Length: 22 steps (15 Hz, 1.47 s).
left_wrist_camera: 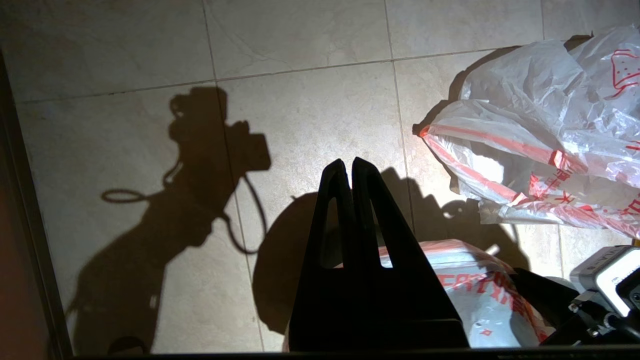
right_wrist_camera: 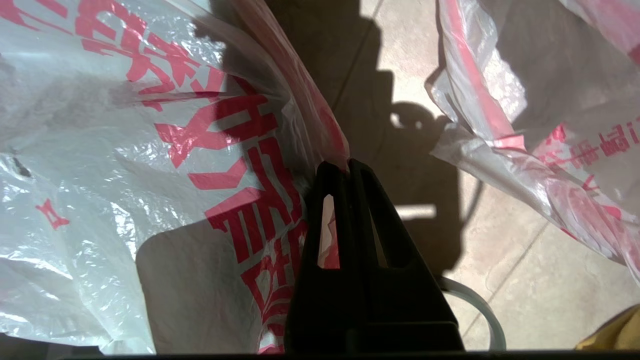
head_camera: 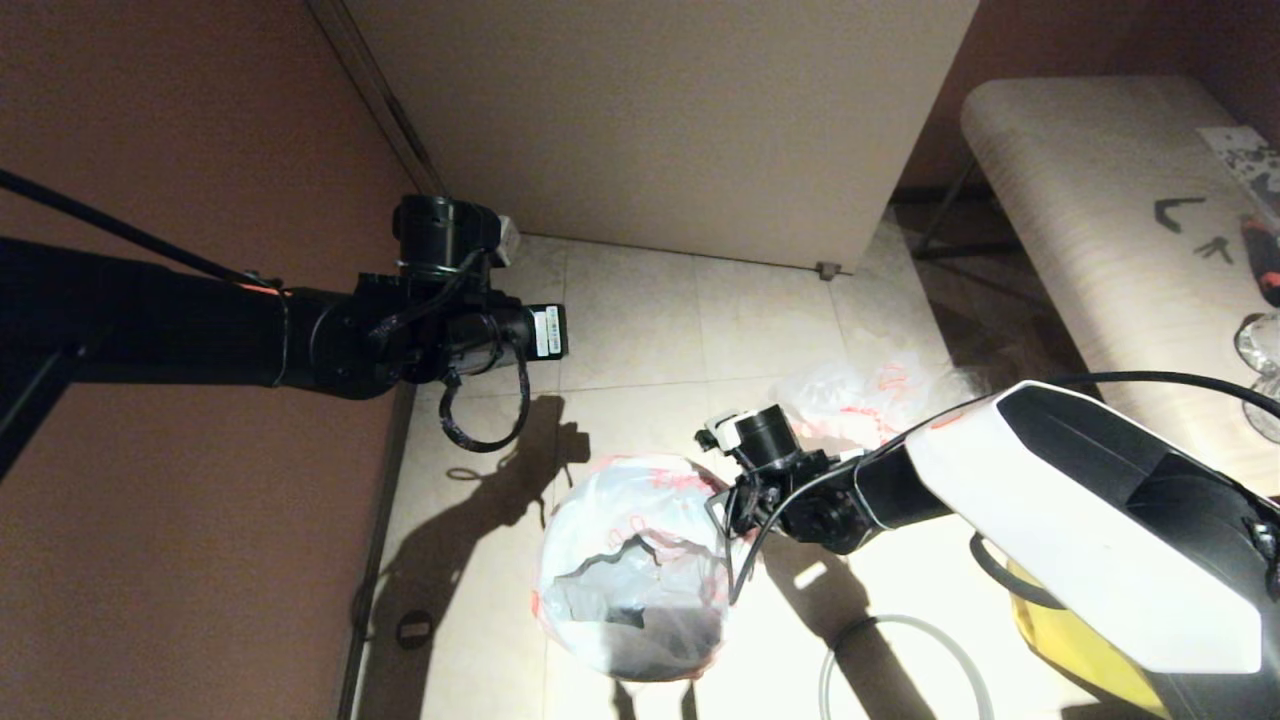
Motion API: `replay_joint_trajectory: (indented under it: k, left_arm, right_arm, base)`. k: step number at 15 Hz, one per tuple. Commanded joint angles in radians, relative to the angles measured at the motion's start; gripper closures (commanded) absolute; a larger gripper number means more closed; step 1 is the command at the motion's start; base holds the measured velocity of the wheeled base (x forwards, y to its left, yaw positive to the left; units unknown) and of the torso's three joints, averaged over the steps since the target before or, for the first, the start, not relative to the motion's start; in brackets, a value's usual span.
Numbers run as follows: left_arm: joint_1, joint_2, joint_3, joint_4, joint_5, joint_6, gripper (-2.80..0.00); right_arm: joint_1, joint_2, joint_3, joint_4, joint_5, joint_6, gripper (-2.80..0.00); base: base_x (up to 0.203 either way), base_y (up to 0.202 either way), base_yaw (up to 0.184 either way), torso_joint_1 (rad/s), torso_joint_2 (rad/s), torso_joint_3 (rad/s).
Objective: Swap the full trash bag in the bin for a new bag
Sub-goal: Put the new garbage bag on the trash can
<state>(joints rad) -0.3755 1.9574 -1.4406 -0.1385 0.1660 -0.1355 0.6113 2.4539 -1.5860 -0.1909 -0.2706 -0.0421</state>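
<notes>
The right hand is pinching the red-orange edge of the new bag, its two fingers pressed tight together on the thin plastic at the rim. That bag is sitting spread open over the bin, directly under and beside the right hand, and the bin's dark inside is showing through the bag's mouth. The full trash bag is lying crumpled on the floor just beyond the right hand, apart from the bin; in the right wrist view its red-striped edge is hanging past the fingertips on the far side of a strip of bare tile. The left hand is hovering clenched and holding nothing, raised over the floor, with the bagged bin below it and the full trash bag off beyond its fingertips. A grey ring is lying on the floor beneath the right arm, next to a yellow bag.
</notes>
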Motion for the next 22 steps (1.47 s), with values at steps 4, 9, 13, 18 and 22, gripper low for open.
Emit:
replay_joint_trajectory:
  k: [4,9,13,18,22]
  left_arm:
    - [0.0,0.001,-0.001,-0.001,0.001,-0.001,0.0]
    - [0.0,0.005,-0.006,-0.001,0.011,-0.002,0.0]
    - [0.0,0.015,-0.014,-0.001,0.017,-0.001,0.0]
    - [0.0,0.021,-0.015,-0.001,0.024,-0.001,0.0]
    - [0.0,0.023,-0.015,-0.001,0.024,-0.001,0.0]
  right_arm:
    - [0.038,0.038,-0.101,0.008,-0.001,0.002,0.0]
    - [0.069,0.087,-0.215,0.05,0.001,0.007,0.0]
    - [0.074,0.12,-0.262,0.067,0.004,0.005,0.0]
    - [0.06,0.067,-0.228,0.072,-0.003,0.038,0.0]
    - [0.048,0.093,-0.189,0.072,-0.005,0.051,0.0]
  base:
    - [0.0,0.0,0.0,0.0,0.0,0.0]
    - [0.0,0.0,0.0,0.0,0.0,0.0]
    - [0.0,0.0,0.0,0.0,0.0,0.0]
    - [0.0,0.0,0.0,0.0,0.0,0.0]
    - [0.0,0.0,0.0,0.0,0.0,0.0]
